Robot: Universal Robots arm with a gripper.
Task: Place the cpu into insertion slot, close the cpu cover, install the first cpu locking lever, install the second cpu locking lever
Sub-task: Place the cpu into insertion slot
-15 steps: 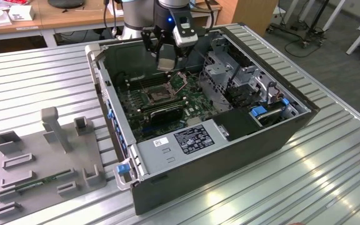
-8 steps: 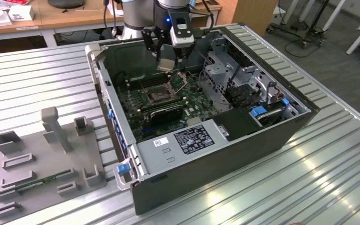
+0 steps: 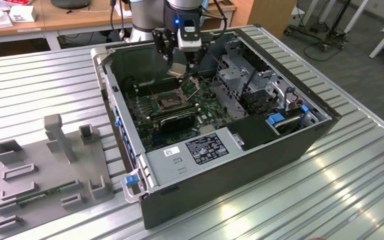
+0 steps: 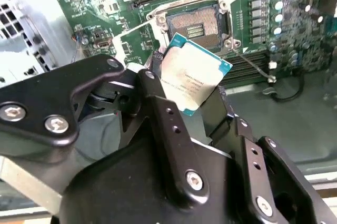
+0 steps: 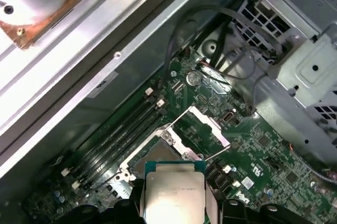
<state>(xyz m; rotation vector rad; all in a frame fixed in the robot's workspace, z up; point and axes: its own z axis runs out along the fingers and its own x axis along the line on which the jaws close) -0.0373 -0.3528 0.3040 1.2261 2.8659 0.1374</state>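
Note:
My gripper (image 3: 179, 66) hangs inside the open computer case, shut on the cpu (image 3: 176, 72), a small silvery square chip. In the second wrist view the cpu (image 4: 192, 75) sits tilted between the black fingers (image 4: 159, 109), above the green motherboard. Below it lies the insertion slot (image 4: 197, 23), with a dark centre and a silvery rim, uncovered. In the first wrist view the cpu (image 5: 174, 194) hovers just short of the insertion slot (image 5: 159, 155). The cpu cover (image 5: 203, 125) stands raised on the slot's far side. In the exterior view the insertion slot (image 3: 168, 104) lies below the gripper, with the cpu cover (image 3: 193, 88) tilted up beside it.
The case (image 3: 245, 165) lies open on a slatted metal table (image 3: 352, 190). A metal drive cage (image 3: 235, 80) rises at the exterior view's right of the socket. Long black memory slots (image 5: 124, 129) run beside the socket. A grey fixture (image 3: 45, 170) sits at the exterior view's left.

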